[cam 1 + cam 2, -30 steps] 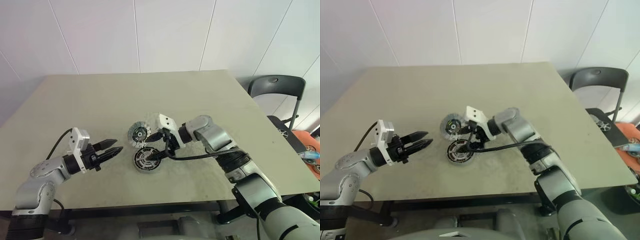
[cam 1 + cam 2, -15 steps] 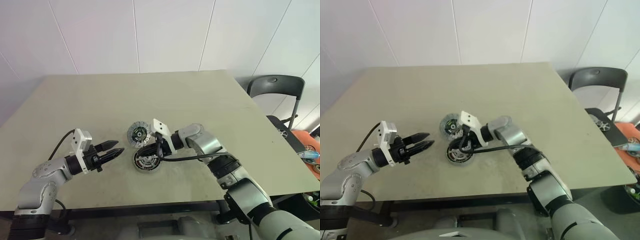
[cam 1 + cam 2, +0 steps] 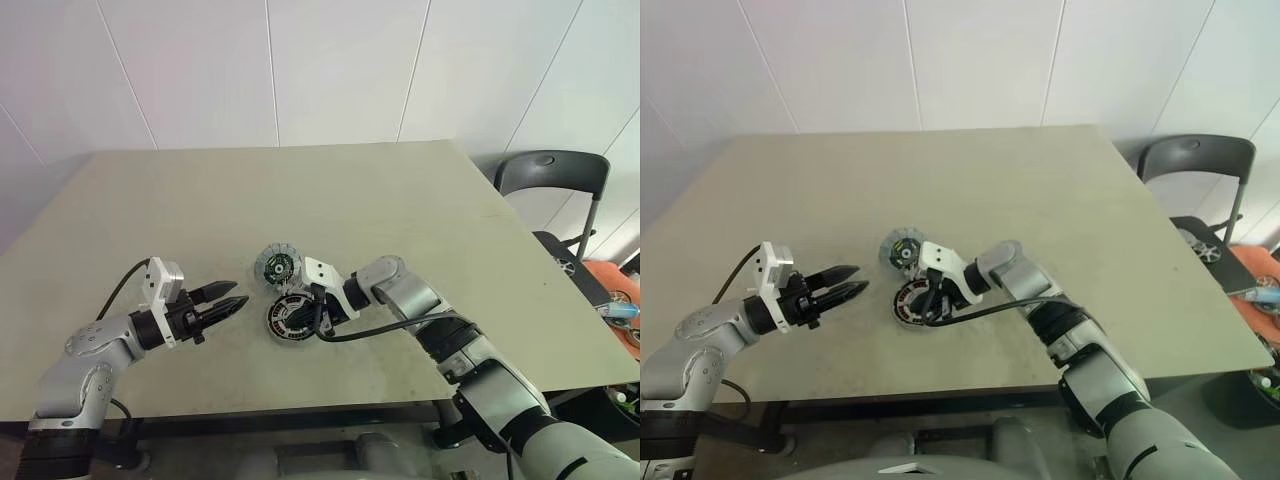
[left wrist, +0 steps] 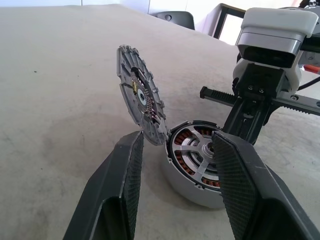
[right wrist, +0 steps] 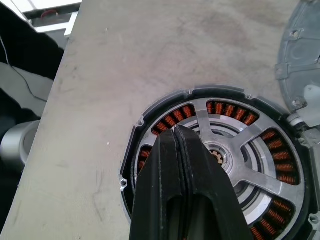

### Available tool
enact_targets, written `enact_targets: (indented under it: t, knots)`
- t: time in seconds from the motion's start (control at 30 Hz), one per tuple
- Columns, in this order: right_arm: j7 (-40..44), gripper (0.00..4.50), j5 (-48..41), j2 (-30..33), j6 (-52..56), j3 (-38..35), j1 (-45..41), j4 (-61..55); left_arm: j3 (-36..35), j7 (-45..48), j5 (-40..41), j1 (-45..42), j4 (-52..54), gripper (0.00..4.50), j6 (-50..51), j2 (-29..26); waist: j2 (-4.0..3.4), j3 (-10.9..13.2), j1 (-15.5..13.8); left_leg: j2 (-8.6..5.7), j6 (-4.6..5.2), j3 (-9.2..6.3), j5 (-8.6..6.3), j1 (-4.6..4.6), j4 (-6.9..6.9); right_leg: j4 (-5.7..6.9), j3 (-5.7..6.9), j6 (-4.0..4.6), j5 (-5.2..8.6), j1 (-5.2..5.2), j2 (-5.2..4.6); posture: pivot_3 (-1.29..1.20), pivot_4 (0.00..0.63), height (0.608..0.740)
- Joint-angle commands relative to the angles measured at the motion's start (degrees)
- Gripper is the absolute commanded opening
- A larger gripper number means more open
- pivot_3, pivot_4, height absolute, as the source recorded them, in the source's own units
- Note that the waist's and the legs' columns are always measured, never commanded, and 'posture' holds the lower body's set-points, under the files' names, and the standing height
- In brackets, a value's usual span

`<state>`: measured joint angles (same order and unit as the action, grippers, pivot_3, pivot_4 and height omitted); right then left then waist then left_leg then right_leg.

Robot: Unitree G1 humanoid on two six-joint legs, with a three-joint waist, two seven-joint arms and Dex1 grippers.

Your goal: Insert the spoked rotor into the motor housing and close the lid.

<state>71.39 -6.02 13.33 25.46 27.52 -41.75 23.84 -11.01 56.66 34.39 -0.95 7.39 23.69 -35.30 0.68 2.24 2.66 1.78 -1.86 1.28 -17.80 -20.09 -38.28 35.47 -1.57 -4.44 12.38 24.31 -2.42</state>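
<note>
Change: the right gripper (image 5: pixel 177 131) has come down from above the parts onto the housing (image 4: pixel 192 150), and its fingers, spread a second ago, are now pressed together. Nothing shows between them. The wrist view puts the shut tips over the inner ring of copper windings, next to the silvery hub. I can't tell whether they touch the metal or hang just above it.

The left gripper (image 3: pixel 238 292) has not moved. It hovers over the worktop (image 3: pixel 400 200) near the housing's left side, pointing at it, with its fingers partly spread and holding nothing.

The rotor (image 4: pixel 140 97) is already in. The lid stands tilted up on edge at the far rim of the housing, touching or just beside that rim, with its face and green mark turned toward the head camera. Its place matches the earlier frames. The housing sits flat on the worktop, open side up, in the same spot.

Judgement: closing empty and dropping onto the housing looks like a poke or a press, either to steady the cup or to nudge it, and not a pick. The rotor is in the housing but the lid is not closed. The next move probably calls for tipping the lid down over the cup. There is a risk that the shut tips block the opening, or that the lid slips off the rim.
</note>
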Motion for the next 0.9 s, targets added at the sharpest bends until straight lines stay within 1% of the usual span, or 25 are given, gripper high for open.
enact_targets:
  t: [0.03,0.1,0.17,0.23,0.33,0.4,0.57,0.63,0.77,0.9]
  knots:
    - [0.35,0.02,-6.13,-1.96,1.65,-6.81,-2.17,-2.04,-0.73,0.31,0.15,-1.39,0.39,2.32,-1.07,-0.22,-0.01,0.01,0.1,0.0,0.0,0.0,0.0,-0.01,0.0,0.01,0.0,0.0,0.0,0.01,0.0,0.0,0.0,0.74]
    - [-0.02,0.02,-7.89,-2.58,2.73,-8.94,-2.87,-2.46,-0.65,0.37,0.12,-1.5,0.23,2.32,-1.16,-0.24,-0.01,0.01,0.04,0.0,0.0,-0.01,0.0,0.0,0.0,0.03,0.0,0.0,-0.01,0.01,0.0,0.0,0.0,0.74]
    - [-2.51,0.02,-5.83,-2.78,1.06,-8.78,-3.49,-0.34,-0.51,0.36,0.06,-1.64,0.17,2.32,-1.21,-0.16,-0.01,0.01,0.04,0.0,0.0,-0.01,0.0,-0.01,0.01,0.02,0.0,-0.01,-0.01,0.01,0.0,0.0,0.0,0.74]
    - [-4.43,0.02,-1.19,-2.0,-2.23,-5.65,-3.38,2.66,-0.28,0.34,0.02,-1.89,0.14,2.32,-1.23,-0.02,0.0,0.0,0.05,0.0,0.0,0.0,0.0,-0.02,0.01,0.0,0.0,-0.01,-0.01,0.01,0.0,0.0,0.0,0.74]
    - [-4.48,0.02,4.04,-0.69,-5.13,-0.87,-2.34,5.02,-0.28,0.38,0.02,-1.92,0.16,2.32,-1.32,0.0,-0.01,0.01,0.0,0.0,0.0,0.0,0.0,-0.04,0.01,-0.03,0.0,-0.01,0.0,0.01,-0.01,0.0,0.0,0.74]
    - [-4.85,0.02,5.75,-0.64,-6.26,0.52,-2.0,6.51,-0.43,0.39,0.04,-1.79,0.23,2.32,-1.37,-0.06,-0.05,0.01,0.05,0.0,0.0,0.0,0.0,-0.07,0.01,-0.06,0.0,0.0,0.0,0.02,-0.01,0.0,0.0,0.74]
    - [-3.94,0.02,4.6,-1.28,-7.33,-0.9,-2.37,6.59,-0.7,0.37,0.06,-1.72,0.21,2.32,-1.43,-0.19,0.01,-0.03,0.08,0.0,0.0,0.01,0.0,0.11,0.01,-0.03,-0.01,0.0,0.0,-0.12,-0.01,0.0,0.0,0.74]
    - [-1.89,0.02,0.04,-2.2,-4.68,-4.11,-2.58,4.2,-0.69,0.34,-0.05,-1.56,0.19,2.32,-1.53,-0.18,0.01,-0.03,0.05,0.0,0.0,0.01,0.0,0.16,0.01,-0.01,-0.01,0.04,0.02,-0.18,-0.01,0.0,0.0,0.74]
    - [0.6,0.02,-4.86,-2.51,-1.32,-7.66,-2.74,0.63,-0.67,0.35,-0.04,-1.49,0.26,2.32,-1.57,-0.13,-0.01,-0.01,0.04,0.0,0.0,0.0,0.0,0.1,0.01,-0.01,-0.01,0.0,0.0,-0.12,-0.01,0.0,0.0,0.74]
    - [2.3,0.02,-4.33,-0.68,-1.34,-6.8,-3.94,-1.61,-0.43,0.53,-0.08,-1.73,0.0,2.32,-1.6,-0.06,-0.01,-0.01,0.01,0.0,0.0,0.0,0.0,0.04,0.01,-0.03,0.0,-0.01,-0.01,-0.07,-0.01,0.0,0.0,0.74]
